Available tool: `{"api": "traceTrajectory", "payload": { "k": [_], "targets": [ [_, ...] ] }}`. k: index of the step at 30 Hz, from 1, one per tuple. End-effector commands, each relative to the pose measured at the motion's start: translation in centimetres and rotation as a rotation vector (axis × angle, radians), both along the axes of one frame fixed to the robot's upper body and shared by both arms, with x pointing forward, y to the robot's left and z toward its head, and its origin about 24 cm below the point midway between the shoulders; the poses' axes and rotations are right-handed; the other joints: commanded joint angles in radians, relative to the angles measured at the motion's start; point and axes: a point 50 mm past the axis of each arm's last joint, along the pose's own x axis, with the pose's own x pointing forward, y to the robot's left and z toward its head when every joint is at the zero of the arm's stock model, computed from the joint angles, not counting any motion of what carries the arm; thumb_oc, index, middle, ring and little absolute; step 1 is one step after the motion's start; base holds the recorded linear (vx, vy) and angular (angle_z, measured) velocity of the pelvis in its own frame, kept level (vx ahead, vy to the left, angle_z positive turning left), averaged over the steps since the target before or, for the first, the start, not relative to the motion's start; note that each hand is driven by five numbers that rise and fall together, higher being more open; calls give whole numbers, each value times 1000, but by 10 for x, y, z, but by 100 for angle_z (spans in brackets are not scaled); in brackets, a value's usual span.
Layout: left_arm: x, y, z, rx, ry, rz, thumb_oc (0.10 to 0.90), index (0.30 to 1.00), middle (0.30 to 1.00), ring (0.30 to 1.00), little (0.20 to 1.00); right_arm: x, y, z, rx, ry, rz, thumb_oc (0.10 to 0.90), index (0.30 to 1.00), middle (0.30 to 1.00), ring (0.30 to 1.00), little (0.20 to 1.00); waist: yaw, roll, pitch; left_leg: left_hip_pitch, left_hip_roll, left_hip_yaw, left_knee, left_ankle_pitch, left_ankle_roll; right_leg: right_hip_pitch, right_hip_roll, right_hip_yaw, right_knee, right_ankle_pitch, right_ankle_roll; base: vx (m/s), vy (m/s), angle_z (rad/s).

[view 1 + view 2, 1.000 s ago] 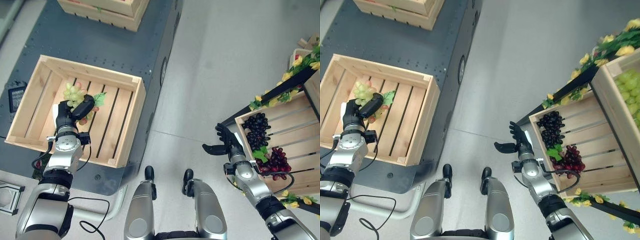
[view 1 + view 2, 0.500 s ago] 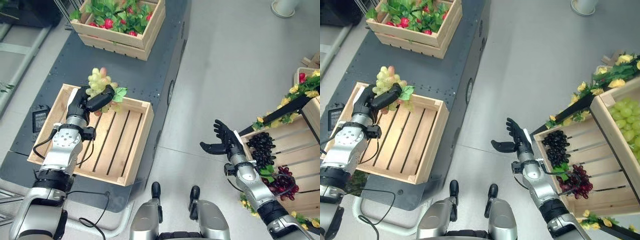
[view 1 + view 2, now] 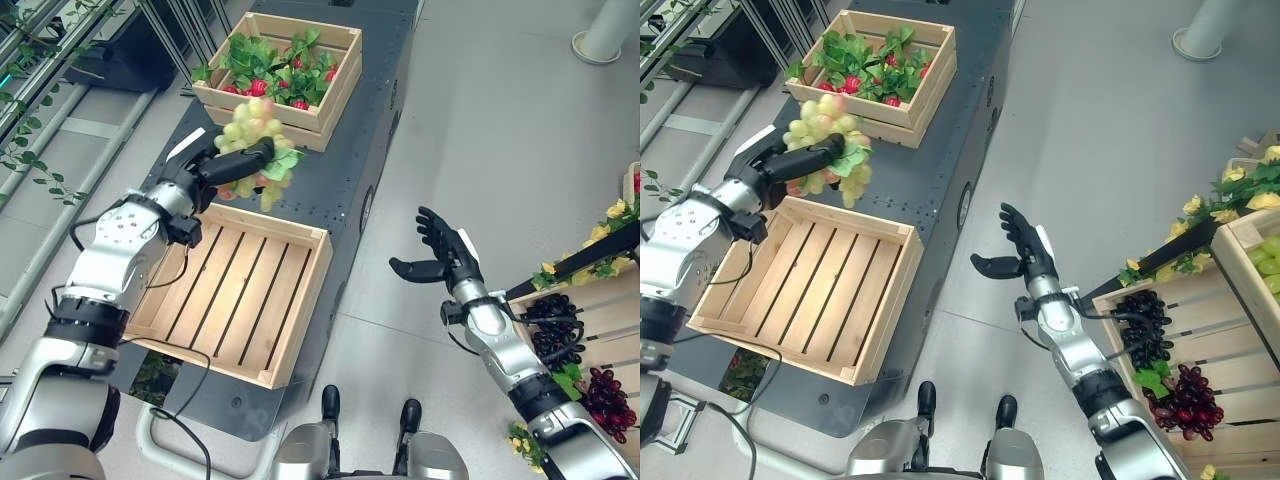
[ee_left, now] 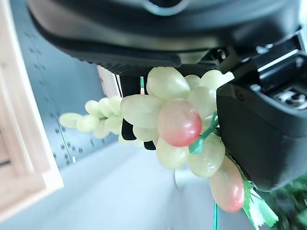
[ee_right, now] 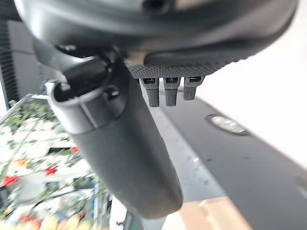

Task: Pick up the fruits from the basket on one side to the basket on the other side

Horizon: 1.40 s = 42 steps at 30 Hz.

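Observation:
A bunch of green grapes (image 3: 252, 135) with a few pink ones and a green leaf hangs in the air above the far rim of an empty slatted wooden crate (image 3: 233, 289). My left hand (image 3: 205, 172) is shut on the bunch, thumb and fingers curled round it; the left wrist view shows the grapes (image 4: 181, 120) pinched between them. My right hand (image 3: 445, 255) floats open over the grey floor, fingers spread, holding nothing. On the right a wooden crate (image 3: 1240, 425) holds dark grapes (image 3: 1142, 329) and red grapes (image 3: 1185, 400).
A second wooden crate (image 3: 283, 70) with green leaves and red fruit stands on the dark platform (image 3: 355, 150) behind the empty one. A display stand trimmed with yellow flowers (image 3: 1225, 195) rises at the right. Green grapes (image 3: 1267, 250) lie in its upper crate.
The camera has tilted up and shifted. My left hand has lifted the grape bunch out of the empty crate, up and away past its far rim. My right hand has risen away from the right crate.

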Motion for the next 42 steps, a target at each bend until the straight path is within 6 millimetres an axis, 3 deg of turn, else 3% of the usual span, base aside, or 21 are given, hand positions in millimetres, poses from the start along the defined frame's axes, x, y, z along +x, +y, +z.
{"api": "traceTrajectory", "payload": {
  "k": [1, 2, 12, 26, 33, 42],
  "targets": [
    [5, -7, 36, -127, -105, -119, 400, 300, 300, 300, 300, -6, 23, 6, 17, -82, 100, 800, 900, 900, 900, 900, -7, 23, -288, -26, -57, -35, -1, -76, -23, -45, 5, 22, 45, -30, -29, -18, -96, 0],
    [8, -18, 41, -132, -97, -170, 400, 300, 300, 300, 300, -2, 27, 12, 30, -89, 104, 800, 900, 900, 900, 900, -10, 22, -293, -27, -56, -33, -1, -77, -23, -46, 8, 23, 43, -31, -31, -11, -84, -2],
    [13, -57, 47, -103, -65, -346, 400, 300, 300, 300, 300, 7, 54, 35, 119, -134, 138, 800, 900, 900, 900, 900, -26, 24, -313, -10, -50, -8, -1, -88, -22, -37, 15, 41, 36, -34, -36, 11, -28, -1],
    [14, -86, 42, -37, -23, -450, 400, 300, 300, 300, 300, 10, 55, 62, 205, -224, 39, 800, 900, 900, 900, 900, -58, 30, -322, 3, -46, 30, -1, -103, -14, -42, 21, 77, 34, -31, -33, 4, 1, -10],
    [17, -90, 39, -33, -1, -467, 400, 300, 300, 300, 300, 14, 64, 74, 288, -214, 102, 800, 900, 900, 900, 900, -65, 32, -331, 9, -46, 39, -1, -107, -13, -38, 25, 91, 22, -22, -32, 17, 3, -11],
    [14, -111, 39, -21, 0, -545, 400, 300, 300, 300, 300, 17, 79, 80, 293, -180, 166, 800, 900, 900, 900, 900, -65, 25, -344, 6, -44, 38, -1, -105, -14, -38, 29, 92, 11, -16, -34, 6, -5, -4]
  ]
}}
